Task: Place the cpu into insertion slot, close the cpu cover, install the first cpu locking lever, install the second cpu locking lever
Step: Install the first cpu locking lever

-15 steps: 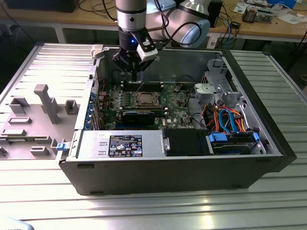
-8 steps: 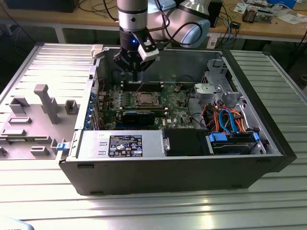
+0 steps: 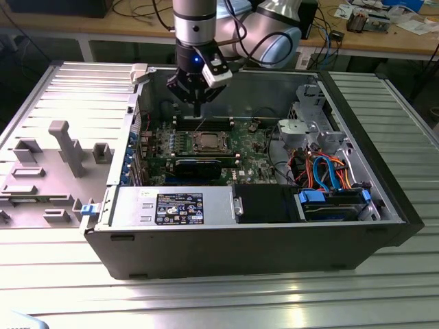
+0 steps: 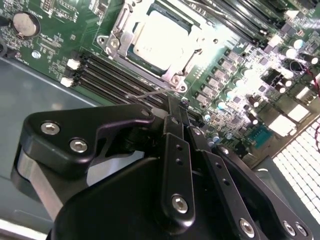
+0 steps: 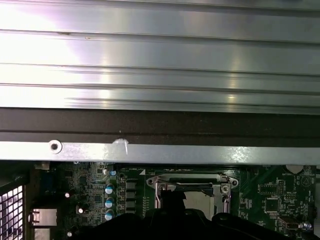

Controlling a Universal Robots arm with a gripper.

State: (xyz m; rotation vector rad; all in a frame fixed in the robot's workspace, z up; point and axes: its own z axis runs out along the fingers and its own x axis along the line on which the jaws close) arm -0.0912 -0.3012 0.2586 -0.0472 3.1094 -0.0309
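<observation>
Black robot gripper hovering above the green motherboard inside the open grey computer case, jaws clenched together on nothing, silvery square cpu seated in the metal-framed insertion slot, thin silver cpu cover lying down around it

silvery cpu seated in insertion slot

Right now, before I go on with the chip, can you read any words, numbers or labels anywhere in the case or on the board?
Nothing legible.
Black label on the silver box at the case front: white print and marks, too small to read.
White sticker beside it: too small.
Green board: white markings, blurred.
Chip in its socket: glare hides any print.
Claw: no lettering.
</observation>
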